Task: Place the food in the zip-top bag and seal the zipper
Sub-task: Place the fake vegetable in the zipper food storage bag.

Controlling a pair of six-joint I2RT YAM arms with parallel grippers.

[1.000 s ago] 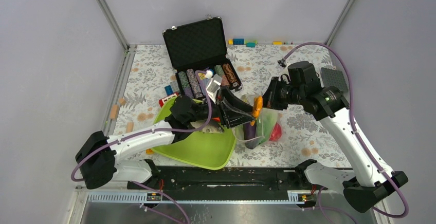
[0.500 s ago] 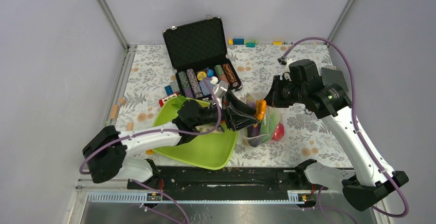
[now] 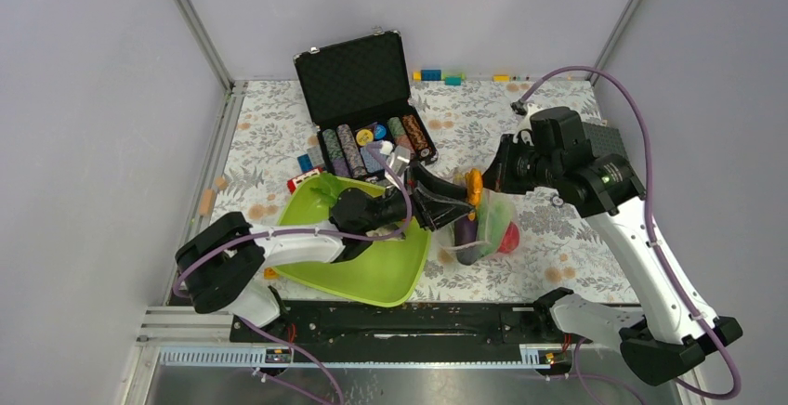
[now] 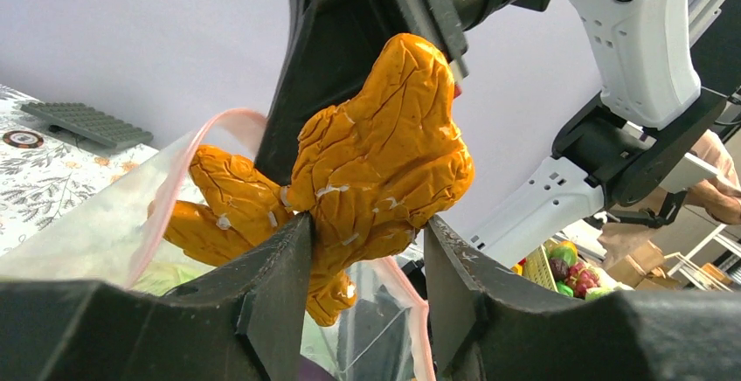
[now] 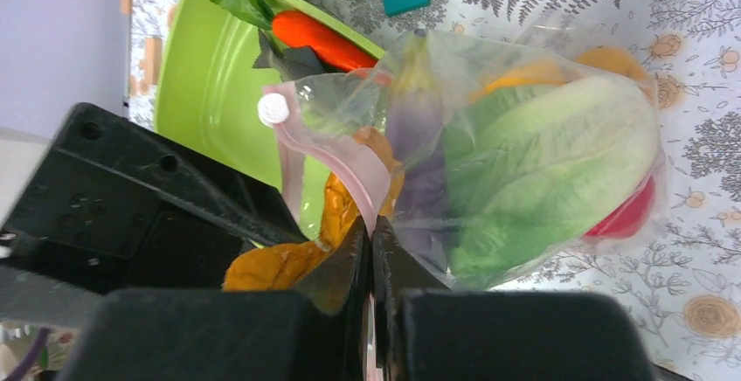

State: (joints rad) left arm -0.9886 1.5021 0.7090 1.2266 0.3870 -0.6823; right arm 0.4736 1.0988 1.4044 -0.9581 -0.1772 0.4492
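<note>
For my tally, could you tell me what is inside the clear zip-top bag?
Through the zip-top bag show green lettuce, a purple eggplant, a red piece and a yellow piece. The lettuce hides anything under it. Orange toy food sits at its mouth.

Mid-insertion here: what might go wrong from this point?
1. The left gripper holds the bulky orange toy food at the mouth of the zip-top bag; released here, it may catch the rim and drop outside.
2. The right gripper pinches the zipper strip at one spot, so a push from the food could pull it free.
3. A carrot lies in the green tray; sealing now would leave it out.
</note>
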